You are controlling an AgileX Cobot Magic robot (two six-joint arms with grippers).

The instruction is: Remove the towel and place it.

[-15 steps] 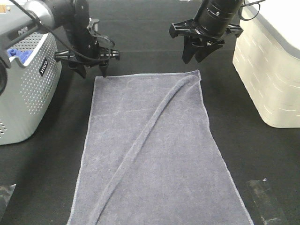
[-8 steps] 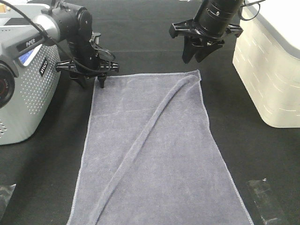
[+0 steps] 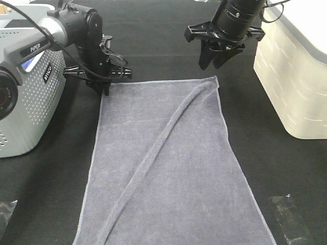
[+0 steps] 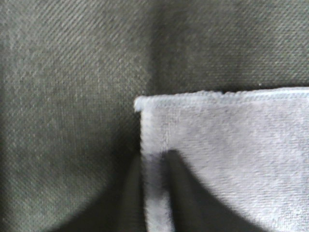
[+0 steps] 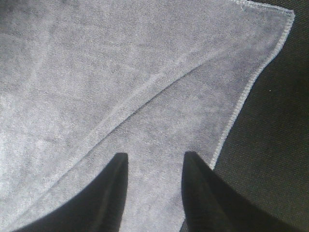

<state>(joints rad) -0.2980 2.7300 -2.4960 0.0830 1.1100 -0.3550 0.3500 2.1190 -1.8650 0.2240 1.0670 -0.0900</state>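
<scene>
The towel [image 3: 168, 168] is lying spread nearly flat on the dark counter [image 3: 153, 56], lengthwise between the grey perforated basket [image 3: 30, 112] on the left and the cream bin [image 3: 296, 87] on the right, touching neither; its near end is running out of the overhead view. A raised ridge [image 3: 163, 140] is crossing it diagonally from the far right corner toward the near left. The left claw [image 3: 104, 89] is standing down on the far left corner, and the left wrist view is showing its fingers [image 4: 193, 203] clenched on a narrow strip of the side hem just beside that corner. The right claw [image 3: 217, 60] is hanging above the far right corner, apparently clear of the cloth, its own fingers standing apart with nothing between them. The cloth is looking soft, light and wholly limp: it is likely to drape, fold and drag rather than lift as a sheet, and its pile is probably catching a little on the woven counter cover. Being long, it is calling for a hold at both far corners, on the stitched hem where the fabric is firmest, so that it hangs evenly; a one-corner lift is risking a trailing, bunching tail, and a shallow pinch is risking slippage.
</scene>
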